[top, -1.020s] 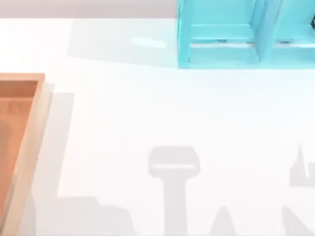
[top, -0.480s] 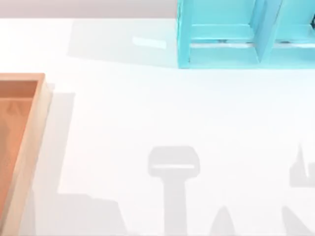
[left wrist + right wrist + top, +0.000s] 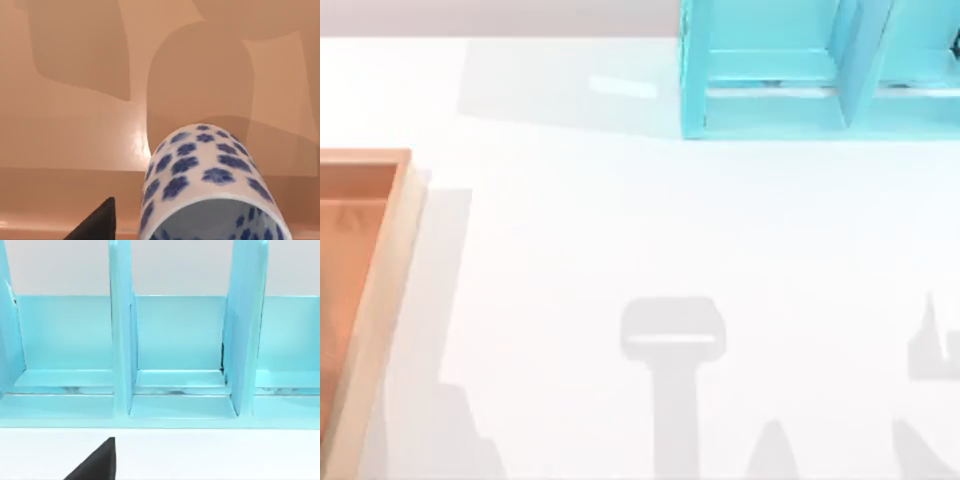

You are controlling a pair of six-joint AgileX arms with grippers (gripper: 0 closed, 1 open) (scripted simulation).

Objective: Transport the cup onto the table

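Landmark: wooden tray (image 3: 360, 260), orange-brown, at the table's left edge in the top view; every place below is given against it.
Cup: the cup (image 3: 210, 180), white with blue speckles, sits over the tray floor (image 3: 75, 125) in the left wrist view; whether it rests on that floor or hangs just above it, cannot tell; not yet on the table.
Cup axis: long axis runs along the wrist camera's line of sight; open mouth faces the camera, closed base points toward the tray floor.
Left gripper: one dark fingertip (image 3: 97, 222) shows just beside the cup wall, a sliver of tray between them; the other finger is out of frame; cannot tell how wide the jaws stand or whether they have the cup.
Right gripper: far from the tray, facing the turquoise shelf unit (image 3: 175, 355); one dark fingertip (image 3: 97, 462) over white surface; jaw spread cannot be told; nothing seen in hold.
Table: the table (image 3: 700, 220), bare white ground right of the tray wall.
Key relation: cup lies straight ahead of the left arm's tool, close in; left arm is plainly the nearer.
Judgement: carry must clear the tray wall, then travel rightward from the tray.
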